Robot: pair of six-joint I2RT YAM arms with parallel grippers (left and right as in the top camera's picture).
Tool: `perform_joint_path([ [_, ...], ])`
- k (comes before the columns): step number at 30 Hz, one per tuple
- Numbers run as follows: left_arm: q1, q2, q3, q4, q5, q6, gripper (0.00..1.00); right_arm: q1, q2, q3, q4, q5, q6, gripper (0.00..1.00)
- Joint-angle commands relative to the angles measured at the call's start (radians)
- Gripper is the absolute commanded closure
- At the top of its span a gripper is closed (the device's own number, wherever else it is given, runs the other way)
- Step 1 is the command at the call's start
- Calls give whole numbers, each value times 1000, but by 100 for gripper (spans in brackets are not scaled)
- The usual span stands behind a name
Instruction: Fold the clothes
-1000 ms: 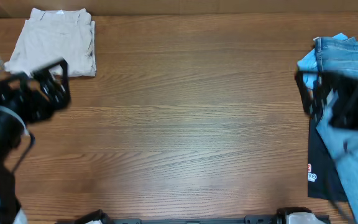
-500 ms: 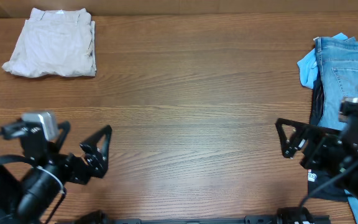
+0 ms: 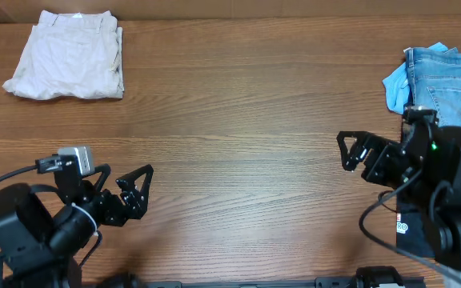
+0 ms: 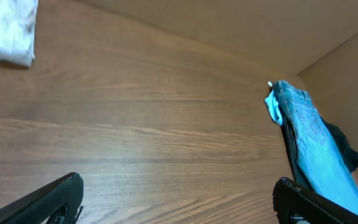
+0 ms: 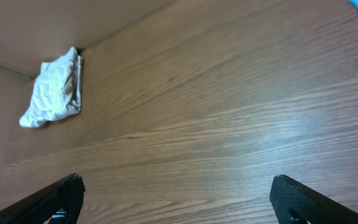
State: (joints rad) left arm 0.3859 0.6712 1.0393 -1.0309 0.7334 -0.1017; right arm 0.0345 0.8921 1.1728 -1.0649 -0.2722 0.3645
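The pale beige trousers [image 3: 66, 56] lie folded in a neat stack at the far left corner of the wooden table; they also show in the left wrist view [image 4: 5, 31] and the right wrist view [image 5: 55, 93]. My left gripper [image 3: 130, 192] is open and empty at the near left, well away from them. My right gripper [image 3: 354, 152] is open and empty at the right, pointing toward the table's middle.
Blue denim jeans [image 3: 454, 80] with a small light-blue cloth [image 3: 394, 88] and a dark garment [image 3: 410, 220] lie along the right edge, under my right arm. The jeans also show in the left wrist view [image 4: 309, 143]. A cardboard wall runs along the back.
Both arms pulled back from the far corners toward the near edge, then swung a little inward. The beige stack, earlier partly covered by the left arm, is now fully visible and unmoved.
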Motion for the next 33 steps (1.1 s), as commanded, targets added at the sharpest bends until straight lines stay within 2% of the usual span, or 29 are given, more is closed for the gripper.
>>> perform_joint_path([
  [1,-8,21,-7,8,14,-11,0,5,39,-3,6,10,7,0],
  [10,-8,64,-7,7,14,-11,0,5,163,-3,11,10,7,0],
  [22,-8,68,-7,7,14,-11,0,5,151,1,61,8,7,0],
  [25,-8,68,-7,7,14,-11,0,5,151,1,61,-42,8,0],
  [29,-8,68,-7,7,14,-11,0,5,151,1,61,-211,8,0],
  [33,-8,68,-7,7,14,-11,0,5,151,1,44,-227,7,0],
])
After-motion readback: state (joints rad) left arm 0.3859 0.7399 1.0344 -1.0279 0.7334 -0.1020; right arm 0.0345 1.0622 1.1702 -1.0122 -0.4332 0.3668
